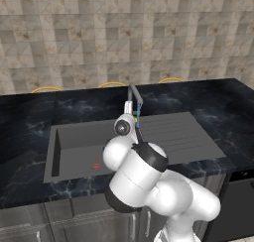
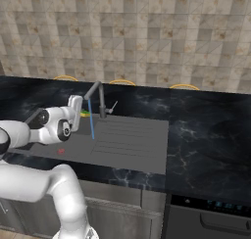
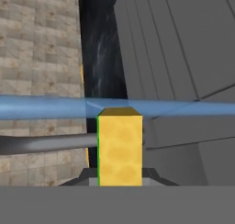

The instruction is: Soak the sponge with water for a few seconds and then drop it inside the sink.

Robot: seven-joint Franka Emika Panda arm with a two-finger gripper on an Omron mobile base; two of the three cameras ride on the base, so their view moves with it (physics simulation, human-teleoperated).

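One yellow sponge (image 3: 120,149), clamped in the gripper (image 3: 120,179), sits under the water (image 3: 46,106): soaking is underway; next, release it into the sink (image 1: 74,142).

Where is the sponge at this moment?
The sponge is held in the shut gripper at the water stream under the tap, above the sink; in the right base view it shows left of the stream.
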